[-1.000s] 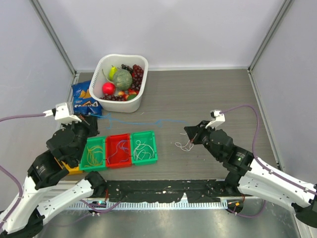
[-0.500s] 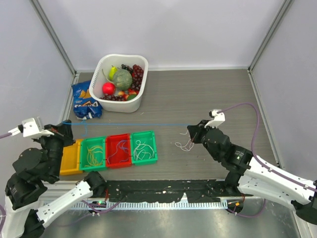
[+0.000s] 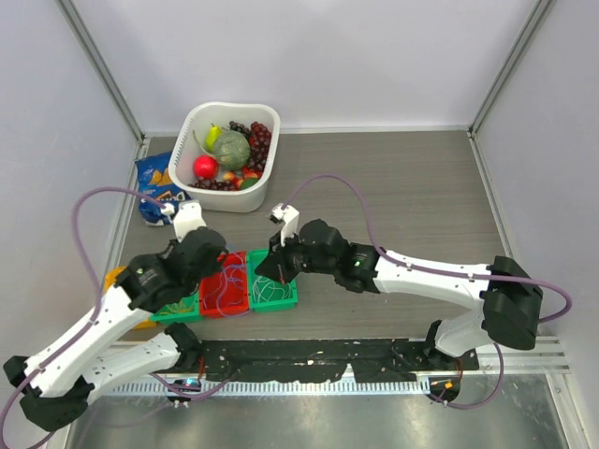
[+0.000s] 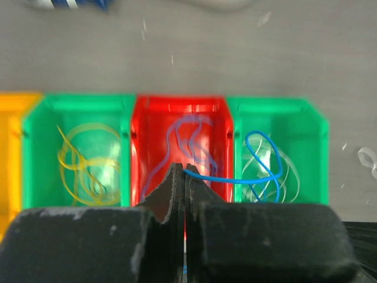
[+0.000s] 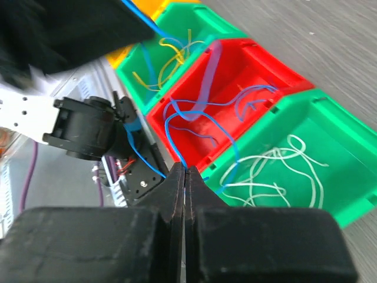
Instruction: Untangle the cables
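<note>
A thin blue cable (image 4: 235,178) hangs slack between my two grippers. My left gripper (image 4: 185,171) is shut on one end above the red bin (image 4: 179,103), which holds loose blue cables. The cable loops right over the green bin (image 4: 315,127) that holds white cables (image 4: 288,171). My right gripper (image 5: 185,169) is shut on the blue cable (image 5: 171,127) above the green bin with the white cables (image 5: 277,171). Yellow cables (image 4: 88,165) lie in the left green bin. From above, the left gripper (image 3: 223,265) and right gripper (image 3: 278,271) are close together over the bins.
An orange bin (image 3: 117,278) ends the row on the left. A white basin of fruit (image 3: 229,154) and a blue chip bag (image 3: 150,178) stand at the back left. A stray white cable (image 4: 366,158) lies on the table right of the bins.
Both arms swung in from the table's sides to the bins. The blue cable, stretched taut across the table before, now hangs slack over the red and green bins.
</note>
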Action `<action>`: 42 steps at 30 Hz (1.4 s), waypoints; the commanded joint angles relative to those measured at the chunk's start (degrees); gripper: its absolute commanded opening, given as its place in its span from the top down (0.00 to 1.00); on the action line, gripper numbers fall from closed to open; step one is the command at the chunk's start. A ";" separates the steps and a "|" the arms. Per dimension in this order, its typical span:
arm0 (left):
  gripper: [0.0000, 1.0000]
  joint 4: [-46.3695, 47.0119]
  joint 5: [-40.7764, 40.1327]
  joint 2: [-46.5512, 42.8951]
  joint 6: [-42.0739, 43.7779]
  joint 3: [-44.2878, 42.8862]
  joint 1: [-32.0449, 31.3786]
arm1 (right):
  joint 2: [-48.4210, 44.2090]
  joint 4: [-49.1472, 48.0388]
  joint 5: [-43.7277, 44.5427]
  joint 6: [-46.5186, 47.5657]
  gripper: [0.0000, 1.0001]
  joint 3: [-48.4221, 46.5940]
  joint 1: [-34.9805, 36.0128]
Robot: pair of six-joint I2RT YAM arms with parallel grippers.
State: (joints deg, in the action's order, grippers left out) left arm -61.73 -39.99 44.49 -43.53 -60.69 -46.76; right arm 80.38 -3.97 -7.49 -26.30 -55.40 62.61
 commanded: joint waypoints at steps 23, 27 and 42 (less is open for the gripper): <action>1.00 -2.70 -8.78 -10.21 -22.59 9.89 0.09 | 1.17 -17.82 4.32 -6.21 0.99 -7.97 0.06; 1.00 1.17 -12.65 -9.34 -18.97 10.93 0.01 | 6.26 -24.84 5.20 -5.17 0.99 -8.33 -0.29; 1.00 -0.39 4.12 -5.03 -33.18 22.27 0.09 | 14.37 -29.26 -4.02 -5.42 0.99 -1.74 -0.30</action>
State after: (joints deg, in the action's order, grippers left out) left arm -60.25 -40.47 38.96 -69.08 -39.68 -46.74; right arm 99.04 -31.48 -8.95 -31.29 -57.49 61.89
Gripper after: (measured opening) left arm 0.008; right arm 0.030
